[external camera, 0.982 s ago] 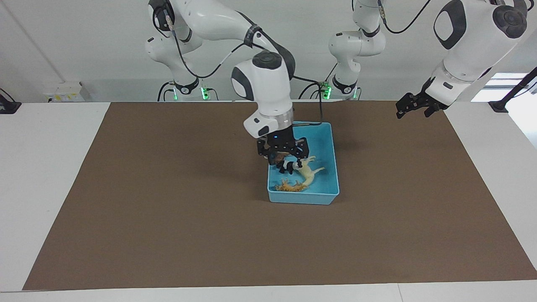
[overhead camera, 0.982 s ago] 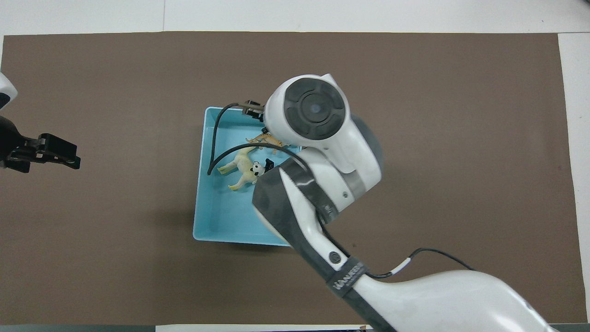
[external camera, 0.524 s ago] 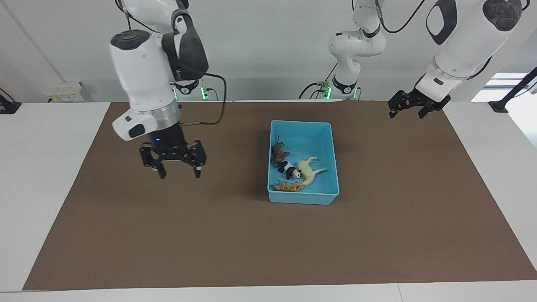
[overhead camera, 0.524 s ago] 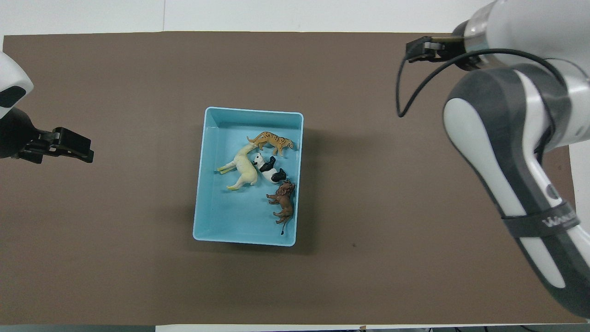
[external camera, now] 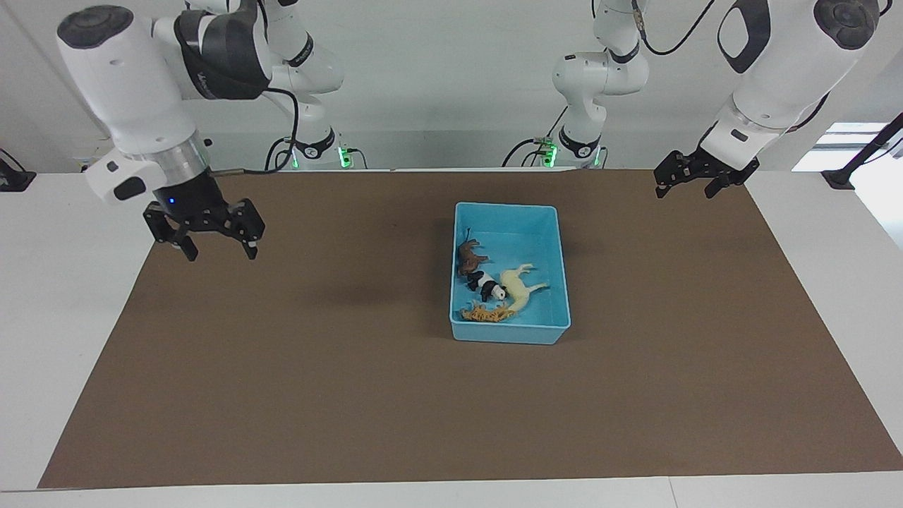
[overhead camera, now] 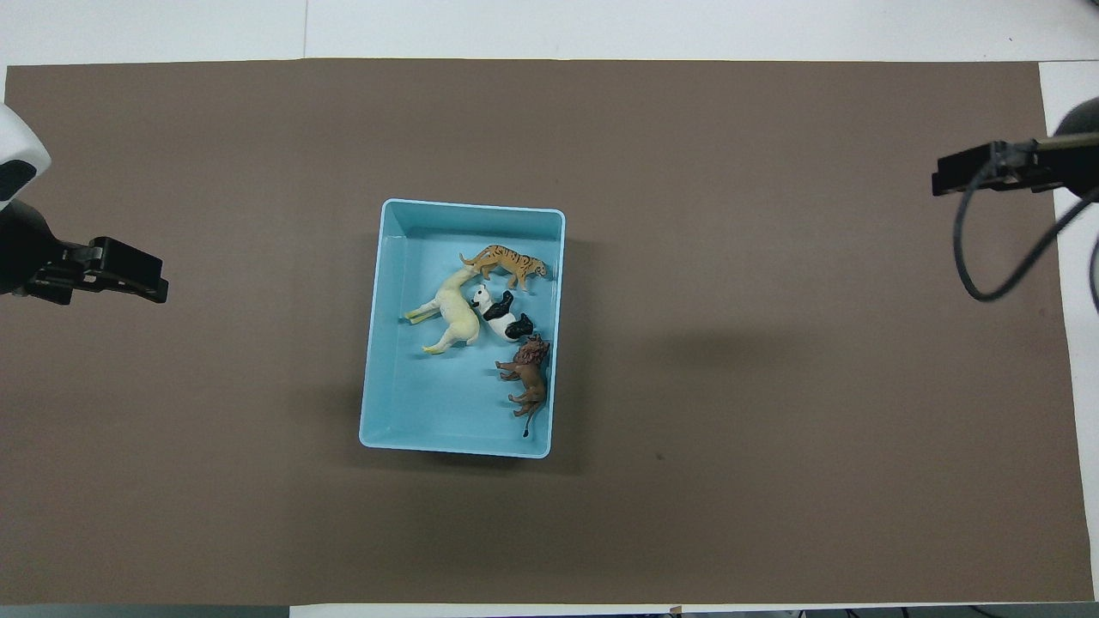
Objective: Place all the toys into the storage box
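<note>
Facing view: the right claw (external camera: 217,248) has swung away from mid-mat since half a second ago and now hangs over the mat's edge at the right arm's end of the desk (external camera: 42,296), fingers spread wide, holding nothing. The left claw (external camera: 690,185) waits raised over the mat's opposite end, empty and fully open.

Overhead view: the storage box (overhead camera: 403,403) sits mid-mat, holding the cream horse (overhead camera: 452,313), striped tiger (overhead camera: 508,262), panda (overhead camera: 502,316) and lion (overhead camera: 529,382), unmoved.

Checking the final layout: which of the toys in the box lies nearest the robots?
The brown lion; the panda, the cream horse and the striped tiger lie farther.
</note>
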Robot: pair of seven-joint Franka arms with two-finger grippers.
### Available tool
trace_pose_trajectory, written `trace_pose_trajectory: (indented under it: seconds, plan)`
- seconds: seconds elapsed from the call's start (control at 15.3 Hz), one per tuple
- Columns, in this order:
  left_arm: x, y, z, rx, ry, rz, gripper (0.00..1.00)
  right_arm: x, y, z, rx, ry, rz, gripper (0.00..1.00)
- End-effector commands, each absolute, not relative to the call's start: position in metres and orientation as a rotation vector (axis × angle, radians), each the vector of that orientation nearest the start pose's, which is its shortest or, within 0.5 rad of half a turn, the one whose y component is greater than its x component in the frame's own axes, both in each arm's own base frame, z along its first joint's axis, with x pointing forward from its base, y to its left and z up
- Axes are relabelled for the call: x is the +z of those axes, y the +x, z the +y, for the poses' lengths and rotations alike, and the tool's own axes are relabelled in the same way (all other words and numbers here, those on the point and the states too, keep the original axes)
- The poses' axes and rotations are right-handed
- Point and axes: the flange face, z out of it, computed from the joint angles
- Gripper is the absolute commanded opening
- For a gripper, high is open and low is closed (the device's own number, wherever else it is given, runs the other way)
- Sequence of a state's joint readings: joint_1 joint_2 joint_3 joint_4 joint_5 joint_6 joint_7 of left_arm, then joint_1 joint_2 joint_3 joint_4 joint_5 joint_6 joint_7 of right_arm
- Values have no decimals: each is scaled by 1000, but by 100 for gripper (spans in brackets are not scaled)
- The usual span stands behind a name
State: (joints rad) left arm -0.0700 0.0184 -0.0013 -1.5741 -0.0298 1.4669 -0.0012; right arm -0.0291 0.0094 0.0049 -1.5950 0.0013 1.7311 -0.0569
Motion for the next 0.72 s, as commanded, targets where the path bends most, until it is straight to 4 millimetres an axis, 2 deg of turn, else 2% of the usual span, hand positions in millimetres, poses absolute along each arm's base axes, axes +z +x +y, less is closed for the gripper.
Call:
trace_pose_trajectory:
  seconds: [0.0,0.2,0.46,0.65]
  plan:
    - [609,541,-34,209,-3170,96,100,614,529,-43,-74,-3136,-74,100]
    - [609,541,-34,209,-3170,96,100,625,533,-58,9,-3140,-31,100]
    - [609,541,-34,209,-3170,96,100,612,533,-56,93,-3158,-44,100]
    - [609,541,-34,209,-3170,96,100,612,532,-58,96,-3157,-39,100]
